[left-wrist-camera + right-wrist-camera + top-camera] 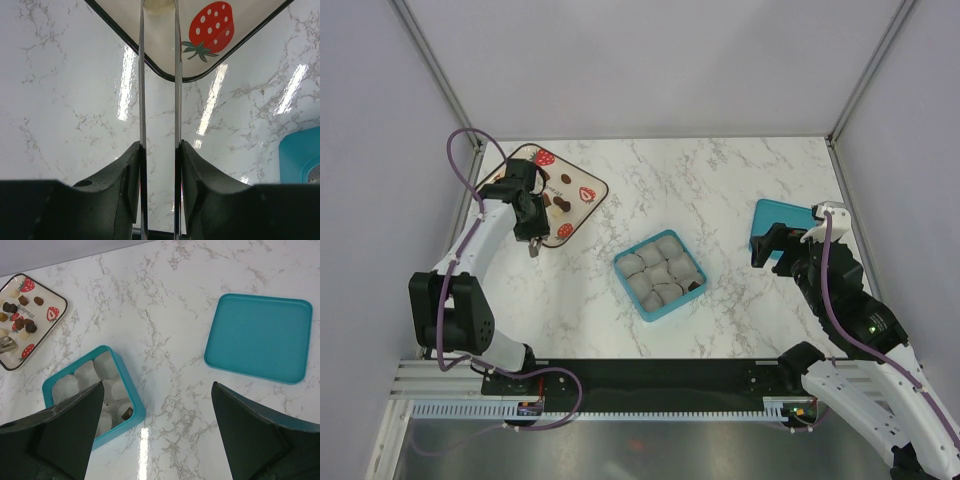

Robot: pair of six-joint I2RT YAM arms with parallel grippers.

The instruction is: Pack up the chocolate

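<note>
The marble table (720,180) fills the booth. The left arm (480,240) rises from its base at 7 o'clock, and its forearm runs toward 1 o'clock to the tray. The left gripper (532,246) points down over the tray's 6 o'clock corner. Its thin blades stand a narrow gap apart with a cream piece (158,5) at their tips. I cannot tell whether they press on it.

The right arm (840,290) comes up from 5 o'clock and leans toward 11. The right gripper (157,386) hangs over the lid's left edge, spread wide and holding nothing.

The teal lid (260,335) lies flat at 3 o'clock, well apart from the teal box (125,427) at the centre. Paper cups (650,262) fill the box. The strawberry tray (39,325) sits at 10 o'clock.

Most of the chocolate (22,300) lies loose on the tray, dark, light brown and cream. One brown piece (127,413) sits in the cup at the box's 4 o'clock corner. The pieces are too small to tell any long axis or which way they point.
</note>
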